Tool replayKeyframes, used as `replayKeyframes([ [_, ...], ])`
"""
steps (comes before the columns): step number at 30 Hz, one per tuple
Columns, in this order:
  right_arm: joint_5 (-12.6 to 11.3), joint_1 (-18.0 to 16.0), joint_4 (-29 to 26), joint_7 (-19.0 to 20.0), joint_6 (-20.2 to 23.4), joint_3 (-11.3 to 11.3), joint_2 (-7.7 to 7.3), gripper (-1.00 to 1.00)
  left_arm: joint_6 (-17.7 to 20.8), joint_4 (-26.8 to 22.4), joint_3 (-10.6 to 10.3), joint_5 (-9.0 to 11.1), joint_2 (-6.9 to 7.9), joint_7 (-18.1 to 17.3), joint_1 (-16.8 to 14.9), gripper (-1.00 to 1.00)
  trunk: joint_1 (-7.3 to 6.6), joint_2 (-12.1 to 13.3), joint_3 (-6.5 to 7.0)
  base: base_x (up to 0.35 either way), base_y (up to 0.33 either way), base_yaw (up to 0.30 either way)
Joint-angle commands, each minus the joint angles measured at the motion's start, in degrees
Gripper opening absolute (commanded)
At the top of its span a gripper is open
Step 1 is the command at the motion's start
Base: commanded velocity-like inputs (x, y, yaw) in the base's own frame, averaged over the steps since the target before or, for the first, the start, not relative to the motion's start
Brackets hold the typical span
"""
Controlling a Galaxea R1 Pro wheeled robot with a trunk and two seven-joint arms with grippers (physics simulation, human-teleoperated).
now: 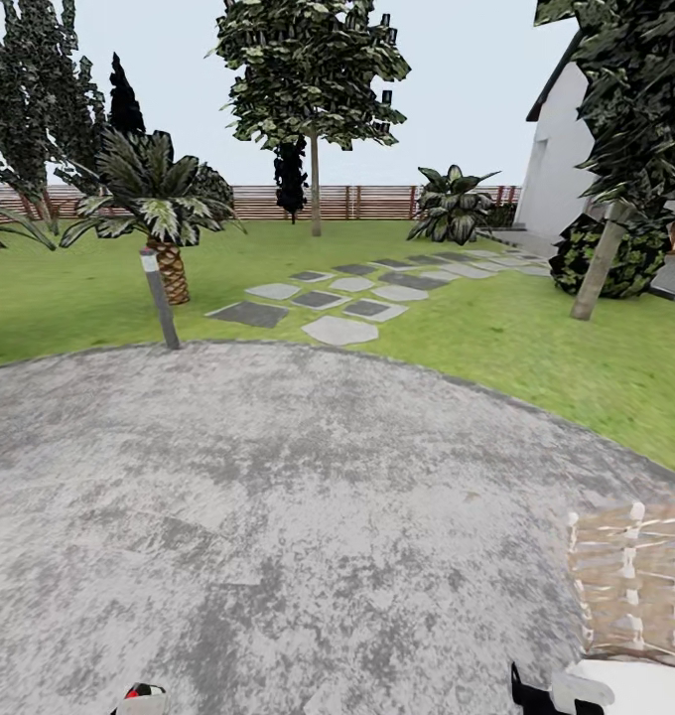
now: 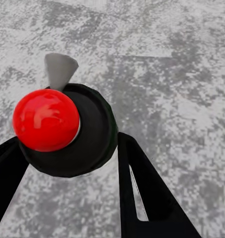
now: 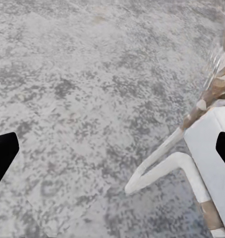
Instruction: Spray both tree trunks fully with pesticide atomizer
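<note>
**Atomizer clamped in left gripper, on grey paving**

Atomizer (image 2: 55, 124) seen with red cap and grey nozzle, clamped between black fingers (image 2: 142, 193) of left gripper (image 2: 68, 163); visible at lower left of head view (image 1: 142, 697). Right gripper (image 3: 112, 148) spread apart, holding nothing. Two pale trunks noted: centre background (image 1: 315, 189), right edge (image 1: 601, 263). Wicker chair (image 1: 635, 586) at lower right.

Mottled grey paving (image 1: 278, 516) meets green lawn (image 1: 536, 348) bearing flat stepping stones (image 1: 339, 329).

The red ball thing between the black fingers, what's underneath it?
The red top sits on a black round body with a grey nozzle. Grey speckled paving lies below; anything lower on the sprayer is hidden.
</note>
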Motion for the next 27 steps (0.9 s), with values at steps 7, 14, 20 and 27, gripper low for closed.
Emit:
replayKeyframes([
  [7,0.25,-0.04,0.06,-0.17,-0.15,-0.07,-0.01,1.00,-0.18,0.05,-0.04,0.32,0.00,-0.06,-0.03,-1.00,0.02,-0.02,-0.05,0.337,0.000,0.000],
  [14,0.25,-0.04,0.03,-0.15,-0.15,-0.07,0.02,1.00,-0.18,0.04,-0.04,0.32,0.00,-0.05,-0.03,-1.00,0.02,-0.02,-0.05,0.337,0.000,0.000],
  [20,0.25,-0.04,0.05,-0.15,-0.15,-0.07,-0.01,1.00,-0.18,0.03,-0.07,0.32,0.00,-0.04,-0.03,-1.00,0.02,-0.02,-0.05,0.337,0.000,0.000],
  [27,0.25,-0.04,0.00,-0.15,-0.15,-0.07,-0.01,1.00,-0.25,0.03,-0.06,0.32,0.00,-0.04,-0.03,-1.00,0.02,-0.02,-0.05,0.337,0.000,0.000],
])
